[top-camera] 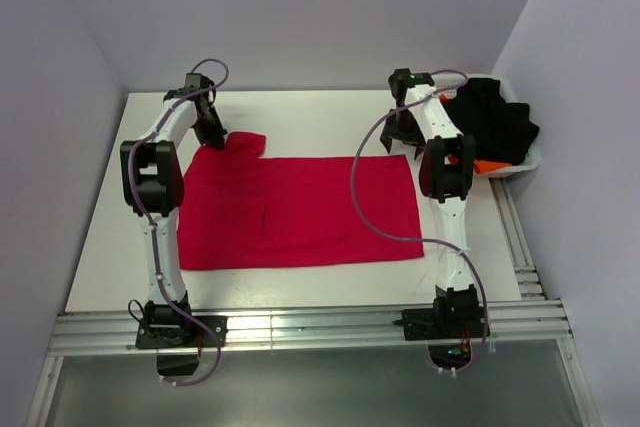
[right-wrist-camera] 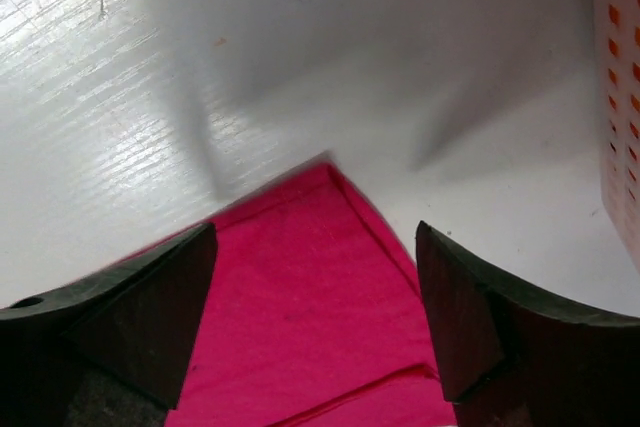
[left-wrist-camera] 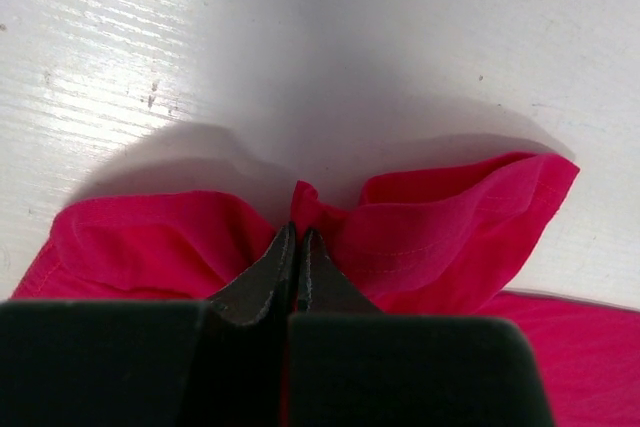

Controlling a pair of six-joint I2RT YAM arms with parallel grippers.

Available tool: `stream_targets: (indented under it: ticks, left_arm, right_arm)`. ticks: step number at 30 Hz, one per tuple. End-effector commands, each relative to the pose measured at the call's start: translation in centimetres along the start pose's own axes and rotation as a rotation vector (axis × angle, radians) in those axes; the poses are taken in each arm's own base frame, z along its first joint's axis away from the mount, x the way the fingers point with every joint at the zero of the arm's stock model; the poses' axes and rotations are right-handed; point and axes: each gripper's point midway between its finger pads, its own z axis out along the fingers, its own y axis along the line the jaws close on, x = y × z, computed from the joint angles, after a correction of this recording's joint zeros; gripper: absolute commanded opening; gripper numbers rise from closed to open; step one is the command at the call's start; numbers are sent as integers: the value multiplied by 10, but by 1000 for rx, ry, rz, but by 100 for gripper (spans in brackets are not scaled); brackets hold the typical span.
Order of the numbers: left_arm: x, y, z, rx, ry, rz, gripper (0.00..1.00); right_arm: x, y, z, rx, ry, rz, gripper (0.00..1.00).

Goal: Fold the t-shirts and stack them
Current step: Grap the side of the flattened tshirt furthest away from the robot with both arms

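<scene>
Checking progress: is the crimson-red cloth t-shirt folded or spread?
Partly folded: the crimson-red t-shirt lies folded in half lengthwise, one sleeve pinched by the left gripper.

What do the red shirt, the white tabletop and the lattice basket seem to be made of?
Crimson-red t-shirt: soft matte cloth, probably knit; stitched hem, bunching where the left gripper has its jaws shut on it. White table: hard board, painted or laminated, semi-gloss; streaky sheen, small scuffs. White lattice basket: likely moulded plastic; thin walls, regular holes.

One red t-shirt [top-camera: 300, 212], one black t-shirt [top-camera: 495, 122], one orange t-shirt [top-camera: 487, 166] barely showing. One white basket [top-camera: 527, 163]. One table [top-camera: 300, 117]. Two arms: left arm [top-camera: 160, 237], right arm [top-camera: 452, 237]. Two grippers: left gripper [left-wrist-camera: 298, 247], right gripper [right-wrist-camera: 315, 317].
</scene>
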Motion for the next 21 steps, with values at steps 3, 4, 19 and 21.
stream_targets:
  ticks: [3,4,19,21]
  left_arm:
    - [-11,-1,-16,-2,-43,36,0]
    - [-10,-1,-16,-4,-42,36,0]
    - [-4,6,-10,-27,-28,28,0]
    - [-5,6,-10,-26,-29,32,0]
  right_arm:
    - [36,-22,27,16,215,-15,66]
    - [48,-25,32,27,256,-15,66]
    - [62,-36,31,53,317,4,28]
    - [61,-35,31,49,312,3,14]
